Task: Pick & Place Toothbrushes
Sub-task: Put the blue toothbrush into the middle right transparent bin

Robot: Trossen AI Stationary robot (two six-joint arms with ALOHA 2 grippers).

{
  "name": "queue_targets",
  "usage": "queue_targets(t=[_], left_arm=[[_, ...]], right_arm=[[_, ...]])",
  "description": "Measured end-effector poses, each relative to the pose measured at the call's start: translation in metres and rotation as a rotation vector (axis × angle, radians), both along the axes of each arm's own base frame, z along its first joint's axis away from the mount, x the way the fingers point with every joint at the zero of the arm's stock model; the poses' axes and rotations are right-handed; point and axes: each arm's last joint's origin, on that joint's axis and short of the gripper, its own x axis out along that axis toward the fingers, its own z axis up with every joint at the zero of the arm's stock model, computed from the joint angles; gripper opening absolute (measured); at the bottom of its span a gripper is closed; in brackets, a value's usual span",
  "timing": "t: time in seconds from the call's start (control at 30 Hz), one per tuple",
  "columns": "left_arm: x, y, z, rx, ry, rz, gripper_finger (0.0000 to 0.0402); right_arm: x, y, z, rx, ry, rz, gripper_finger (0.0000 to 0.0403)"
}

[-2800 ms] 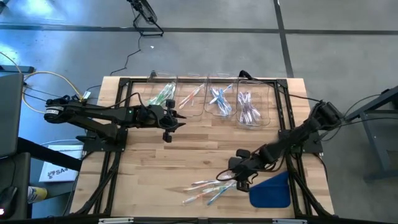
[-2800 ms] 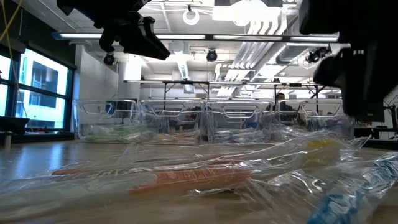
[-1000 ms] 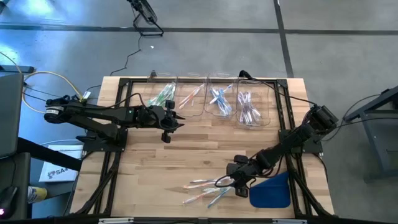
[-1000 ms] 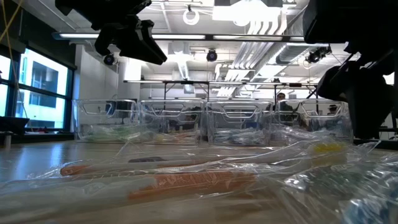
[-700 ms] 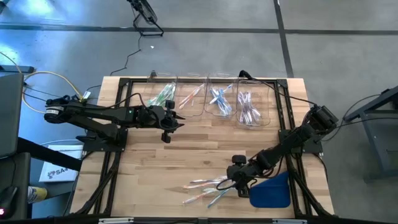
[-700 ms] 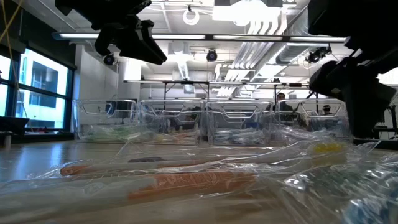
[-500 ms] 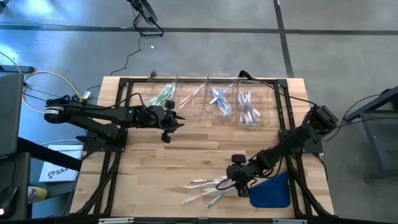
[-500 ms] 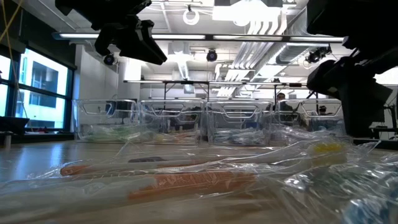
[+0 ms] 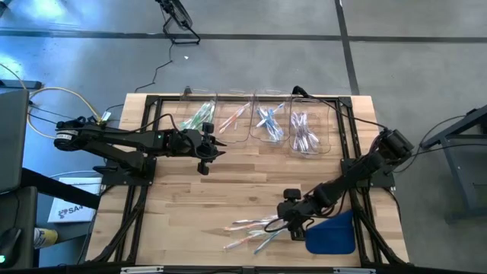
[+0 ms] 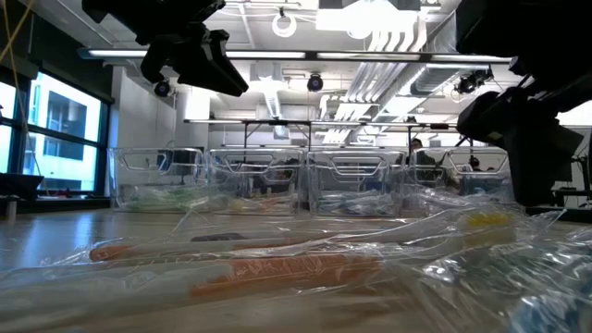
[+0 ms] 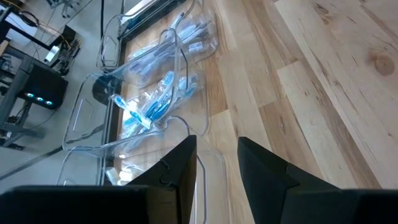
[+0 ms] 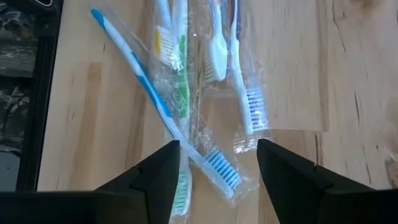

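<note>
Toothbrushes [image 9: 255, 232] lie wrapped at the desk's [image 9: 228, 190] near edge; my right gripper [image 12: 214, 163] has drifted back over them, fingers spread wide and empty, so a pick looks next; left gripper [image 9: 221, 142] waits by the bins [image 9: 259, 122], part-open, holding nothing.

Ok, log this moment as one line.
right end effector: open over toothbrushes | left end effector: by bins, empty | nothing held

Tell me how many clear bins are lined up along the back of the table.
4, in a row along the table's far edge, from the left: one with green toothbrushes, one with pink-orange ones, one with blue ones, one with purple ones.
</note>
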Motion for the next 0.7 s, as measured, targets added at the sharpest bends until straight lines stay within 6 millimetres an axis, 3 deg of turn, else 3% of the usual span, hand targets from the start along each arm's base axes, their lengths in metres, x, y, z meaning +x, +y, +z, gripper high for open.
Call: queue_targets(t=[0.23,0.7], left_arm=[[0.000,0.000,0.000,0.000,0.001,0.000,0.0113],[0.000,0.000,0.000,0.000,0.002,0.000,0.0113]], right_arm=[[0.002,0.001,-0.012,-0.017,0.039,-0.004,0.0208],[0.001,0.000,-0.014,-0.031,0.051,-0.006,0.0208]])
